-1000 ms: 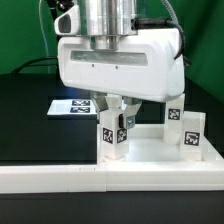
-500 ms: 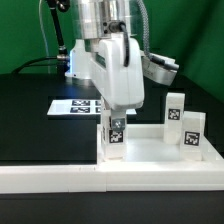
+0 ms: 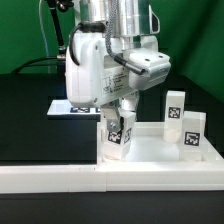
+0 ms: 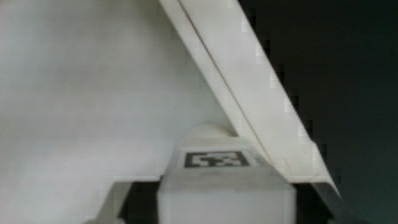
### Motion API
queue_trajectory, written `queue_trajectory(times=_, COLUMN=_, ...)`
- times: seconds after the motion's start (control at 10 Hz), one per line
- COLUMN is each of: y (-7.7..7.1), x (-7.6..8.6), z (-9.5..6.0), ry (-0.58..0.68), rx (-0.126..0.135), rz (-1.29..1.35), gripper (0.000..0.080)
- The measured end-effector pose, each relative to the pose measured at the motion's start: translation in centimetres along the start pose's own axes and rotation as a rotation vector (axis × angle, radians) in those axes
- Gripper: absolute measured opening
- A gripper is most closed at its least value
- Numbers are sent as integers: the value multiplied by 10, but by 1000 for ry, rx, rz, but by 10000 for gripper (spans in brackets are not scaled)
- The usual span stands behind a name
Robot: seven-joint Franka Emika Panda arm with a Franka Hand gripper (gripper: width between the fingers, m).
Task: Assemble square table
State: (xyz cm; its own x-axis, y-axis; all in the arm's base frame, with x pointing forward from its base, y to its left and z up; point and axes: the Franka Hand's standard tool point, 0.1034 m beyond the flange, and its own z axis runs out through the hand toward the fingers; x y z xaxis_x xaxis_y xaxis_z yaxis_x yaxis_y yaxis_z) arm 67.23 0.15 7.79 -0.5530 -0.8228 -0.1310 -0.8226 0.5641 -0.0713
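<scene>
Gripper (image 3: 119,118): closed on a tagged leg (image 3: 118,133) at a corner of the square top (image 3: 150,160); fingertips visible on either side of the leg.
Held leg: upright; whether seated in the socket, cannot tell.
Other legs (image 3: 177,108) (image 3: 192,135): standing at the exterior view's right.
Marker board (image 3: 62,106): behind, partly covered by the arm.
Wrist view: leg tag (image 4: 217,158) near, top's rim (image 4: 240,75) blurred.
</scene>
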Motion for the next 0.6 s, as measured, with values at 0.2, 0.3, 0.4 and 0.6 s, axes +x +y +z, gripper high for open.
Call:
queue_trajectory(times=0.2, y=0, x=0, z=0, ry=-5, rx=-1, rz=-30, gripper=293)
queue_trajectory(times=0.3, y=3, x=1, z=0, ry=6, rx=-25, rz=-149, gripper=365)
queue_trajectory(times=0.4, y=7, x=1, z=-3, ry=18, rx=-84, rz=-308, gripper=551)
queue_trajectory(times=0.6, y=10, x=0, z=-3, ry=19, rx=-109, rz=-616, gripper=631)
